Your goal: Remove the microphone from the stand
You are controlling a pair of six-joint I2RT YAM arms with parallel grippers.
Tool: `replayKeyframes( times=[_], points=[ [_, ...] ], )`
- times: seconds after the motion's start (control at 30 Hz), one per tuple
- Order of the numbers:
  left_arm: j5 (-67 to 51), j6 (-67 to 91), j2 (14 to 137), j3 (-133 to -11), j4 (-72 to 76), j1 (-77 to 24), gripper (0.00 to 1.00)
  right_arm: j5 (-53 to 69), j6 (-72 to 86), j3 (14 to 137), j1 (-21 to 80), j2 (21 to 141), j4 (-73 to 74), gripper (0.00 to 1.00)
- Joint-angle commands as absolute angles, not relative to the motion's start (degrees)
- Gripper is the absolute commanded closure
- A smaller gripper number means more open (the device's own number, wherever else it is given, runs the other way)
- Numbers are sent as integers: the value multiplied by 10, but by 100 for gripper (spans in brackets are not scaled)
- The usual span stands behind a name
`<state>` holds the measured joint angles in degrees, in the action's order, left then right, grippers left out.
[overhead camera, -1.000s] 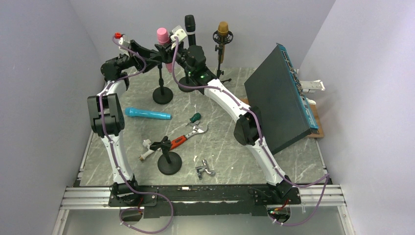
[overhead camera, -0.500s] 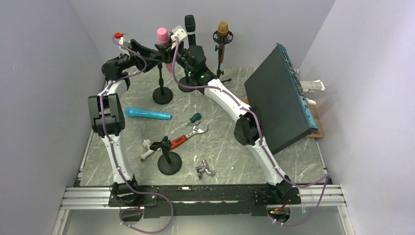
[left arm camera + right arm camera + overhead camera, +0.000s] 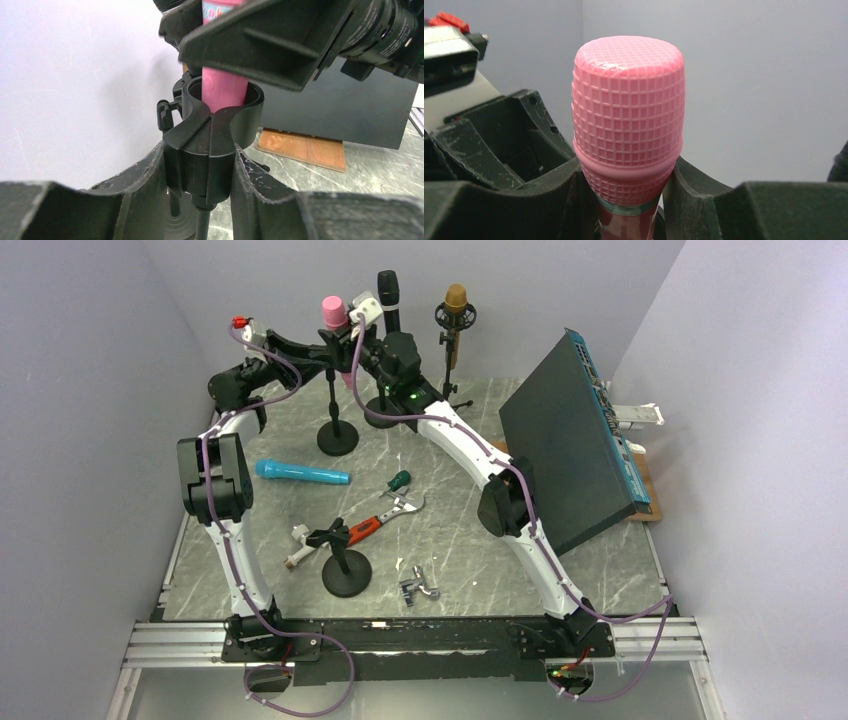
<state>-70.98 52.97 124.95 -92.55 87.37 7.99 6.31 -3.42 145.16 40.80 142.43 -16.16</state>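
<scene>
A pink microphone (image 3: 332, 310) stands upright in the black clip (image 3: 215, 130) of a stand (image 3: 337, 437) at the back left of the table. My left gripper (image 3: 200, 165) is shut on the stand's clip around the microphone's pink body (image 3: 222, 90), with both fingers (image 3: 145, 180) pressed against its sides. My right gripper (image 3: 626, 185) is shut on the microphone, right under its gridded pink head (image 3: 628, 100). In the top view the two grippers meet at the stand, the left gripper (image 3: 322, 352) below the right gripper (image 3: 350, 338).
A black microphone (image 3: 388, 290) and a gold microphone (image 3: 456, 298) stand on their own stands behind. A blue microphone (image 3: 300, 473), a wrench (image 3: 385, 515), a screwdriver (image 3: 399, 480) and an empty stand (image 3: 346, 570) lie mid-table. A large black panel (image 3: 575, 440) leans at the right.
My left gripper has closed onto the stand's clip, and the stand base has shifted slightly to the right. The right gripper keeps its hold on the microphone.
</scene>
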Motion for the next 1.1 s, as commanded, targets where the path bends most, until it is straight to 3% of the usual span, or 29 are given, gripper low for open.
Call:
replayKeyframes(
  times=[0.0, 0.73, 0.9, 1.03, 1.07],
  points=[
    [-712, 503, 1217, -916, 855, 76, 100, 45, -39, 1496, 405, 1390, -212, 100],
    [-691, 460, 1214, -886, 800, 70, 100, 2, 61, 1524, 368, 1294, -326, 100],
    [-695, 461, 1210, -900, 767, 71, 100, 50, 22, 1426, 362, 1206, -284, 100],
    [-662, 397, 1150, -864, 706, 71, 57, 60, -30, 1276, 363, 1096, -235, 100],
    [-650, 368, 1133, -853, 674, 70, 40, 58, -33, 1246, 363, 1066, -219, 100]
  ],
)
